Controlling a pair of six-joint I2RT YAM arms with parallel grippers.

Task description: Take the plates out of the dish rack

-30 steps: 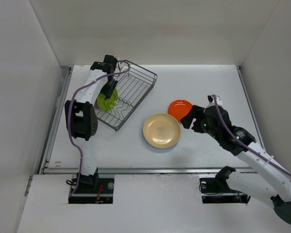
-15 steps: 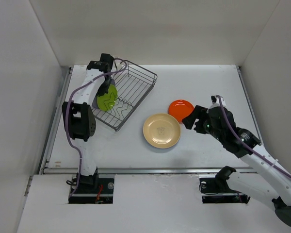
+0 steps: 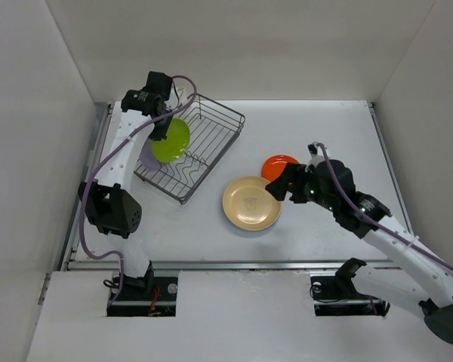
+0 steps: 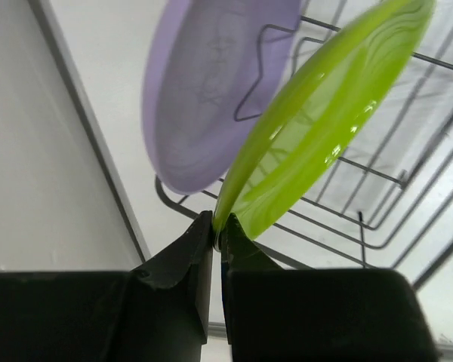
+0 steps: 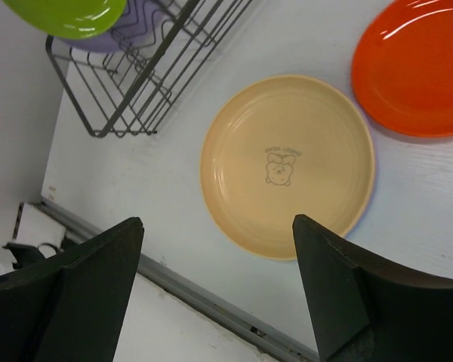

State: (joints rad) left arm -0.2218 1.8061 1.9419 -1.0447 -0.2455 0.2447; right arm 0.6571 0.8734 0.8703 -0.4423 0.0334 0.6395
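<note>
Plates: 4 in view | lime green plate (image 4: 317, 128) rim pinched in closed left gripper (image 4: 217, 235), over the one dish rack (image 3: 211, 139), upper left | lavender plate (image 4: 211, 90) in rack | tan-yellow plate (image 5: 287, 162) (printed cartoon, lettering illegible) and red-orange plate (image 5: 415, 68) flat on table (image 3: 325, 128), centre | right gripper (image 5: 217, 226) wide open, empty

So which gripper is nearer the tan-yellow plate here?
Right. The right gripper hangs open at the tan-yellow plate's edge, on the side towards the right arm. The left gripper is far off at the dish rack, shut on the lime green plate's rim.
</note>
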